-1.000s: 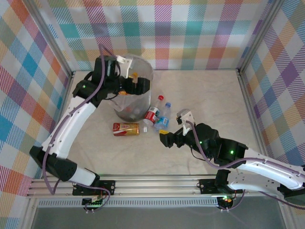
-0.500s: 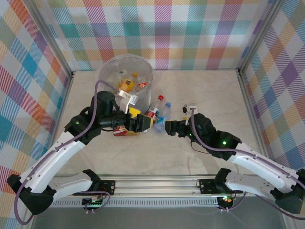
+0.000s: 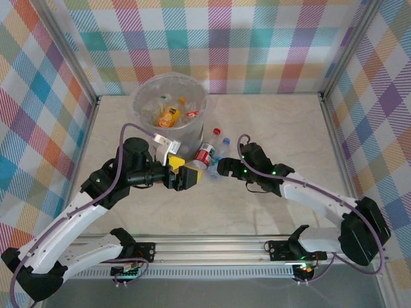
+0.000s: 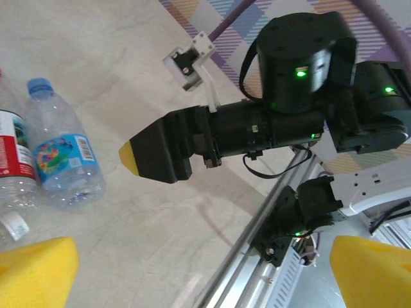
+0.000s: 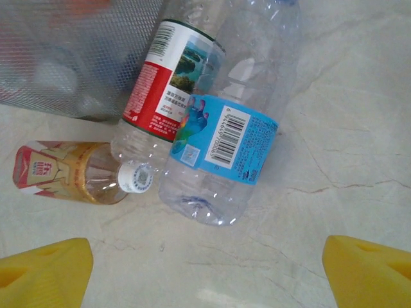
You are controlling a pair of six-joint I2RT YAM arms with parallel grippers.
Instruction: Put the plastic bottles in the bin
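Note:
Three plastic bottles lie on the table beside the bin [image 3: 192, 102]: a blue-labelled one [image 5: 221, 128], a red-labelled one [image 5: 167, 83] against it, and a golden one with a white cap [image 5: 70, 170]. In the top view the red-labelled bottle [image 3: 205, 153] and the blue-labelled bottle [image 3: 221, 151] lie just right of the bin. My right gripper [image 3: 215, 170] is open, its yellow fingertips [image 5: 45, 269] just short of the blue-labelled bottle's base, with nothing between them. My left gripper [image 3: 191, 176] is open and well above the table, facing the right gripper [image 4: 154, 157]. Several bottles [image 3: 168, 117] lie inside the bin.
The bin's translucent wall [image 5: 64, 58] stands close behind the bottles. The aluminium rail [image 3: 212, 247] with the arm bases runs along the near edge. Checkered walls close in the back and sides. Bare table lies to the right of the bottles [image 3: 282, 135].
My left arm has moved from over the bin to well above the table beside the bottles. My right gripper has moved down towards the blue-labelled bottle.

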